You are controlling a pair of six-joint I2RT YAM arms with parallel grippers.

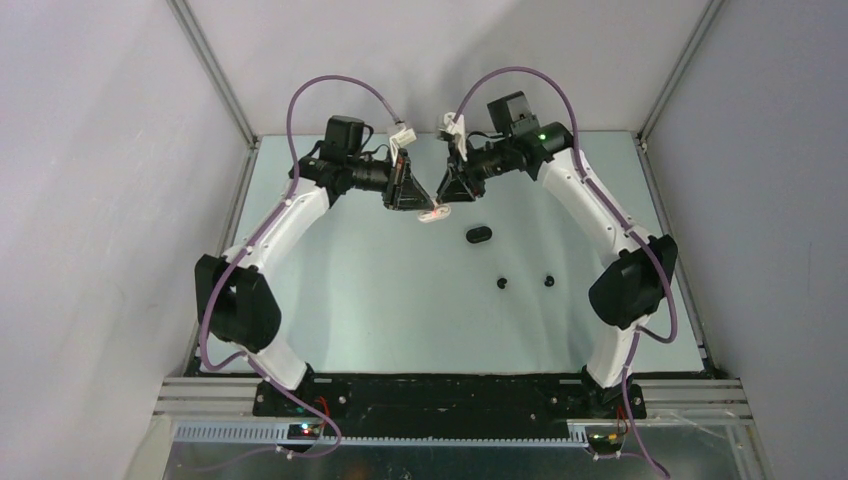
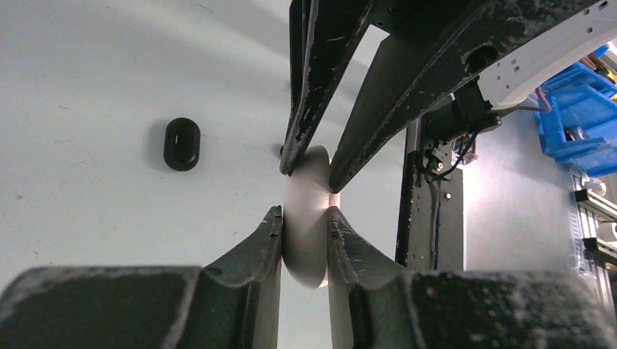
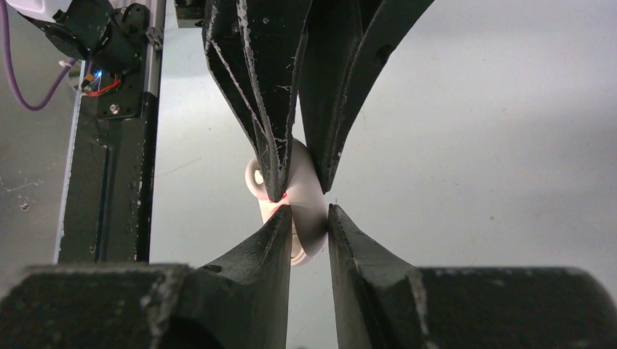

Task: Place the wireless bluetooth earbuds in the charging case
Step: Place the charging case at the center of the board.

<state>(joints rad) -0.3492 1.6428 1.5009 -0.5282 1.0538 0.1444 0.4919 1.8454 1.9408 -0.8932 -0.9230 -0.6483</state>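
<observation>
White charging case (image 1: pixel 435 214) lengthwise left-right, in the pinch of left end effector (image 2: pixel 304 215) and right end effector (image 3: pixel 309 211)

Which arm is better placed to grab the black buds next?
Likely right: both black buds lie on its half of the table, nearer the right arm. Both arms' jaws clamp the white case.
</observation>
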